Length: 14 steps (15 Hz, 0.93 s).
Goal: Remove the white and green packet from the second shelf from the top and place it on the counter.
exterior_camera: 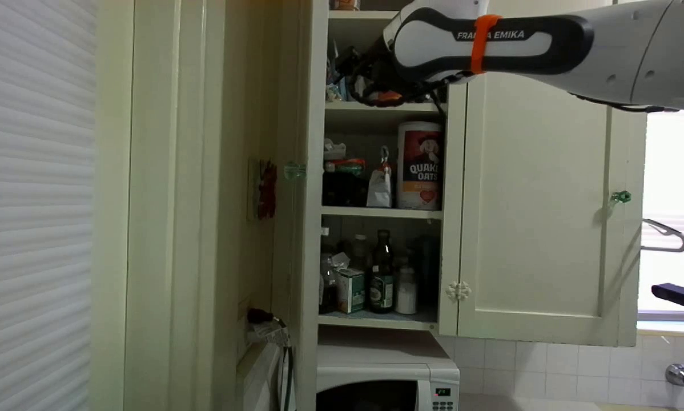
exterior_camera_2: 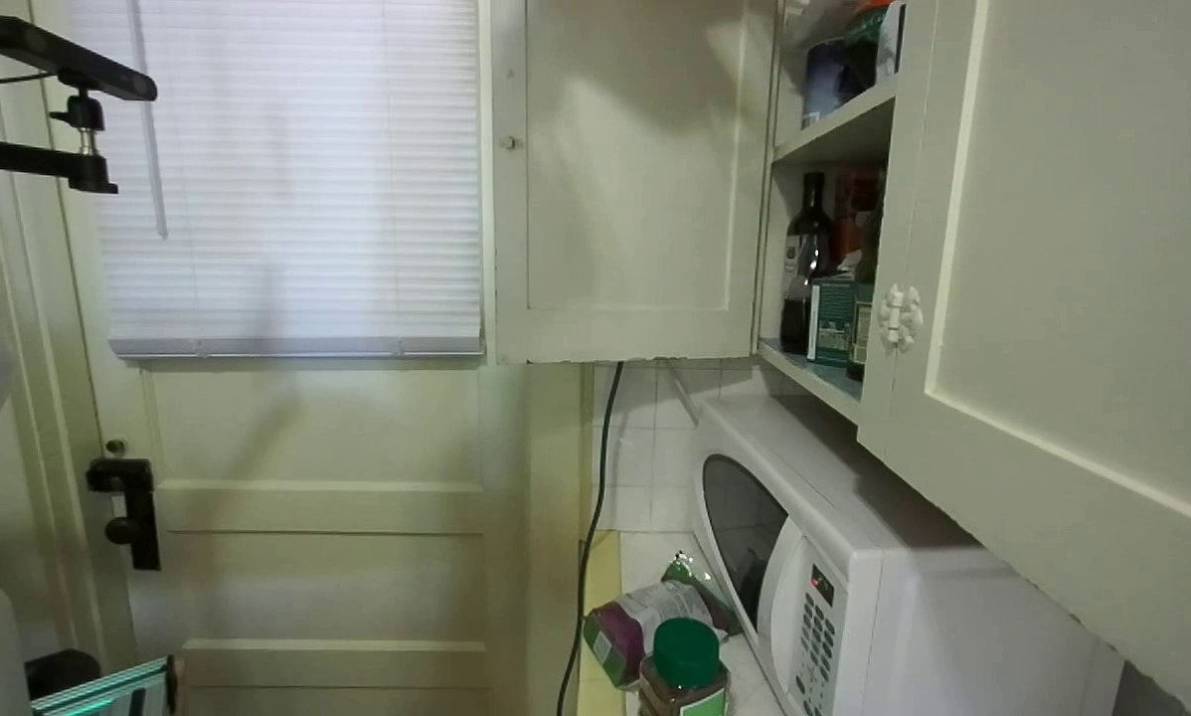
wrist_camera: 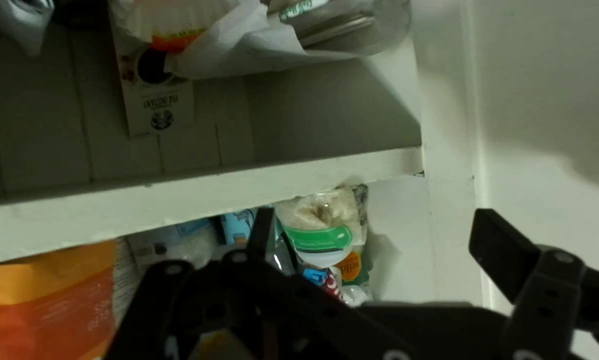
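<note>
The wrist view stands upside down. The white and green packet (wrist_camera: 317,239), a pale pouch with a green band, stands on the second shelf from the top (wrist_camera: 129,200), at its end against the side wall. In an exterior view this shelf (exterior_camera: 342,106) shows partly behind the gripper; the packet cannot be told apart there. My gripper (wrist_camera: 374,220) is open and empty, its fingers spread on either side of the packet in the wrist view, which looks farther back. In an exterior view the gripper (exterior_camera: 358,71) is before this compartment. The counter (exterior_camera_2: 652,555) is below, beside the microwave.
An orange bag (wrist_camera: 54,300) and blue pouches (wrist_camera: 239,225) stand on the same shelf. An open door (wrist_camera: 539,100) flanks the opening. Below are an oats canister (exterior_camera: 421,165) and bottles (exterior_camera: 382,274). The microwave (exterior_camera: 376,371), a bag (exterior_camera_2: 655,617) and green-lidded jar (exterior_camera_2: 685,656) stand on the counter.
</note>
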Each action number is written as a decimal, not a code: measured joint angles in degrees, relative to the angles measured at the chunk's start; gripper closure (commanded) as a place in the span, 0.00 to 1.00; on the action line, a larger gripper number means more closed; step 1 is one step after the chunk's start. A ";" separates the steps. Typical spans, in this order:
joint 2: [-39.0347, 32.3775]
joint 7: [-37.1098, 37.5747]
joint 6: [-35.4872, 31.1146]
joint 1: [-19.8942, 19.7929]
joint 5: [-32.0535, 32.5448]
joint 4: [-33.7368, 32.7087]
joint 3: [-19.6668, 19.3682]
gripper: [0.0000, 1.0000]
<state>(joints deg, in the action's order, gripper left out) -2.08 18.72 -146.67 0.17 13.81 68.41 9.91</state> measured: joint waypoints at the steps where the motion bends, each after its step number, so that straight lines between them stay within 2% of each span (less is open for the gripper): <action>1: -1.70 0.07 -0.57 0.89 1.86 -2.07 -0.33 0.00; 8: -11.14 3.75 -2.13 2.75 13.12 -14.07 -1.28 0.00; 13: -16.19 7.34 -2.43 4.56 17.26 -20.23 -2.50 0.00; 14: -16.99 8.08 -2.47 4.99 18.01 -21.24 -2.87 0.25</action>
<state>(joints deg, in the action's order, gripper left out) -19.07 26.80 -149.14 5.16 31.81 47.17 7.04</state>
